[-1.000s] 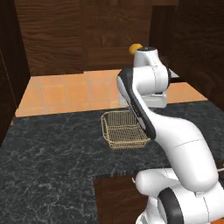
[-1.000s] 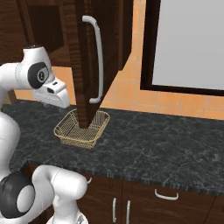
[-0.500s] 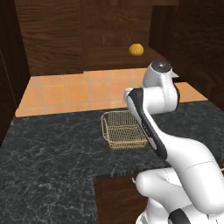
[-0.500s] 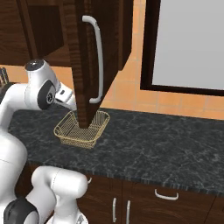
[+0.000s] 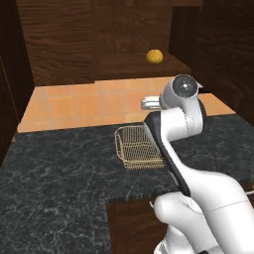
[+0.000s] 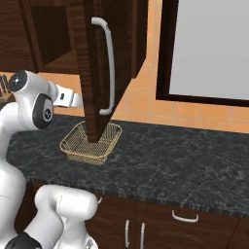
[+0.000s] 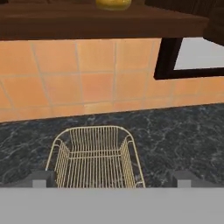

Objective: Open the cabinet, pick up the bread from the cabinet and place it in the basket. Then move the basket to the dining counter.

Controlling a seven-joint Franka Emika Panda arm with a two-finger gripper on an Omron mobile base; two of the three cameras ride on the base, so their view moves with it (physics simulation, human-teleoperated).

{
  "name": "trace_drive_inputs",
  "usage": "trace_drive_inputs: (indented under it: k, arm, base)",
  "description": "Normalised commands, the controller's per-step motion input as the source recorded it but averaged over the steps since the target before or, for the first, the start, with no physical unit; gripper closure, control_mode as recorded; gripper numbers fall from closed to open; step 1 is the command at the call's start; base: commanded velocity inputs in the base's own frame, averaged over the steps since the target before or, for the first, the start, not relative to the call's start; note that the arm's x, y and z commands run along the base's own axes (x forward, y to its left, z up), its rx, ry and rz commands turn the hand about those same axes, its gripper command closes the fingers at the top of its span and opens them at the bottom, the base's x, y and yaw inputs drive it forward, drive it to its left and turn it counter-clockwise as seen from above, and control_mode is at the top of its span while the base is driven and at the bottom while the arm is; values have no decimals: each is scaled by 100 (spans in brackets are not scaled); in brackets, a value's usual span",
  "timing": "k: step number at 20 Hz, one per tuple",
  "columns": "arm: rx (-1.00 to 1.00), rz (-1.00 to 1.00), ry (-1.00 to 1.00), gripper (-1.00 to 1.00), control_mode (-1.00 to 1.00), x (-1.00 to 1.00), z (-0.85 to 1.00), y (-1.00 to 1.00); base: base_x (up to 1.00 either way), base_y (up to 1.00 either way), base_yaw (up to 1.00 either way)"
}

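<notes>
I see the small rounded golden-orange bread (image 5: 155, 56) sitting on the dark shelf inside the dark brown wood-grain wall cabinet (image 5: 59, 42), well above the bench. In my hand view the bread (image 7: 113, 4) peeks over the shelf edge at the top. The cabinet door (image 6: 104, 63) stands swung open, its long silver bar handle (image 6: 108, 65) facing my right base camera. Below, the square golden-yellow wire mesh basket (image 5: 136, 146) rests on the black veined marble bench (image 5: 59, 173), near the orange tiled back wall (image 5: 84, 101). My gripper (image 7: 110, 179) hangs above the basket's near rim (image 7: 94, 131), its two dark fingertips (image 7: 40, 178) set wide apart and holding nothing. A dark-framed pale window (image 6: 209, 48) lies to the right.
</notes>
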Motion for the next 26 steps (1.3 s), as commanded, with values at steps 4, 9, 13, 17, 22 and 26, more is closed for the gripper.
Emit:
trace_drive_inputs:
  k: [4,9,13,17,22,26]
  arm:
    - [-5,0,-2,-100,-100,8,78,0]
    - [-1,5,-3,-100,-100,2,78,-10]
    - [0,2,-7,-100,-100,1,42,-1]
    - [0,0,-6,-100,-100,31,25,-3]
    - [0,0,2,-100,-100,67,35,-21]
    - [2,-7,10,-100,-100,91,2,-22]
  base:
    - [0,0,0]
    - [0,0,0]
    - [0,0,0]
    - [0,0,0]
    - [0,0,0]
    - [0,0,0]
